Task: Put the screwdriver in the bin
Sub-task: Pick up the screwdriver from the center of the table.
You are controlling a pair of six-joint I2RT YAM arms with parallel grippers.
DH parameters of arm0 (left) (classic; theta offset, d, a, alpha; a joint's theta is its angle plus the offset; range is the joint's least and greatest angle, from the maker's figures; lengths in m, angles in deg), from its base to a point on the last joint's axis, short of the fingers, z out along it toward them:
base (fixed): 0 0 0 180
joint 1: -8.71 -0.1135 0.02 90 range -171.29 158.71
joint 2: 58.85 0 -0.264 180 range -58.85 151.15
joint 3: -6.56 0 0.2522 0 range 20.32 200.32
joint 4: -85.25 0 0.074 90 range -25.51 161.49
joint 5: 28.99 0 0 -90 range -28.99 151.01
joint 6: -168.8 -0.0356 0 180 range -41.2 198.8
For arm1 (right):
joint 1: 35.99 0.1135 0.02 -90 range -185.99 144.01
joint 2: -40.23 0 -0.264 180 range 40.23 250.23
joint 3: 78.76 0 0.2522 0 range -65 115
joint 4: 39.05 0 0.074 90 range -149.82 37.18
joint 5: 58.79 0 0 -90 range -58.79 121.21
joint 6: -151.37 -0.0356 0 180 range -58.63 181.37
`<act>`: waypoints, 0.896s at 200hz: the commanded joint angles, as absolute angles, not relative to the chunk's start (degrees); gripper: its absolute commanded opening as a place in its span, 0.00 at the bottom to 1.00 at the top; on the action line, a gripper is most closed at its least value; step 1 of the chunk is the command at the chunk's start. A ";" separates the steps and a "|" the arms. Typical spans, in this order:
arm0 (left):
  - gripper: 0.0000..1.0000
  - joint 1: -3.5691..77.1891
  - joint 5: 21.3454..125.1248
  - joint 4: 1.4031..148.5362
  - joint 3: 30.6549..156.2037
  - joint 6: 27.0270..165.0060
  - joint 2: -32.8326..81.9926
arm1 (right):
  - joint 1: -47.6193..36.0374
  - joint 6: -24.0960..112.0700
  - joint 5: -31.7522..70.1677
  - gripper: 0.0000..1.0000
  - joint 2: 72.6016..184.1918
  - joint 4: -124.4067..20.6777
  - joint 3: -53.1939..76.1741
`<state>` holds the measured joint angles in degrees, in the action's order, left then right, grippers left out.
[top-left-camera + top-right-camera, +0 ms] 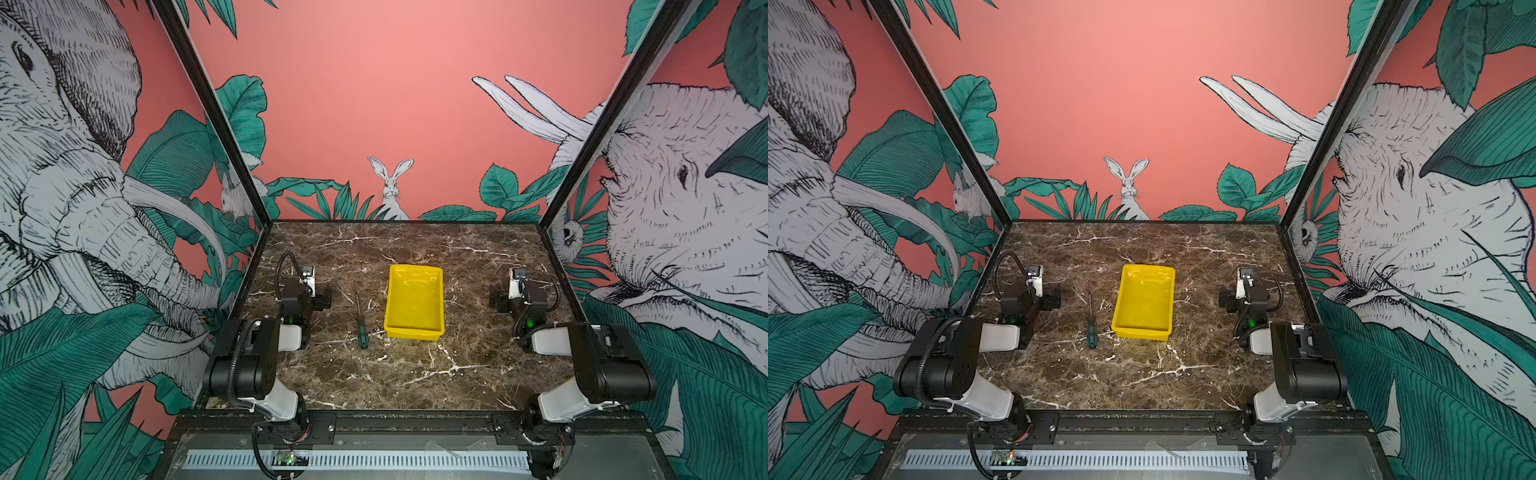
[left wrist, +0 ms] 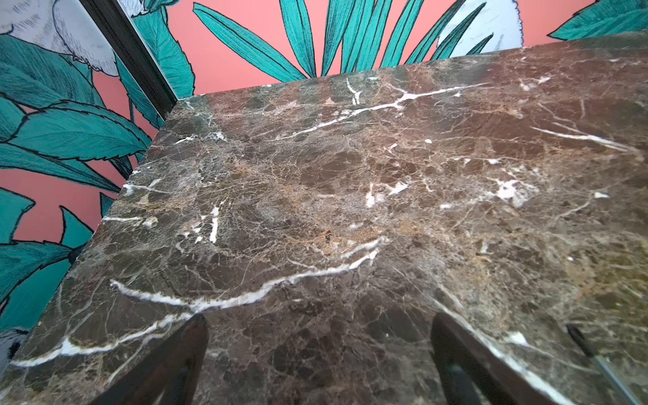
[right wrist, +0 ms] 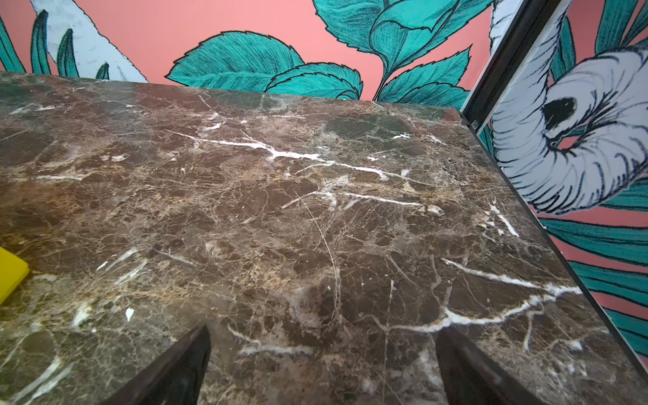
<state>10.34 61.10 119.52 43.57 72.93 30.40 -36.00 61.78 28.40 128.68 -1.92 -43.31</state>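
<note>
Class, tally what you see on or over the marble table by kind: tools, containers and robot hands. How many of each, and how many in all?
Screwdriver: 1
Bin: 1
Robot hands: 2, left hand, right hand
Total: 4

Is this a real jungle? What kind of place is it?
No, probably a robot practice booth. The jungle is only printed wall panels, and two robot arms stand at a marble-look table with a yellow bin.

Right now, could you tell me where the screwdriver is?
In both top views the screwdriver lies on the marble table, just left of the yellow bin, not touching it.
</note>
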 commanded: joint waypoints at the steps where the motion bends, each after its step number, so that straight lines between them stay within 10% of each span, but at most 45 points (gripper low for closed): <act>1: 1.00 10.48 61.09 120.97 44.30 72.39 30.22 | -36.10 61.81 28.14 0.99 129.00 -0.48 -42.59; 179: 1.00 10.47 61.12 120.97 44.32 72.38 30.27 | -36.10 62.36 26.46 0.99 128.83 3.05 -44.60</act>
<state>10.34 61.10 119.52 43.57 72.93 30.40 -36.00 61.84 27.22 128.68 -0.81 -43.53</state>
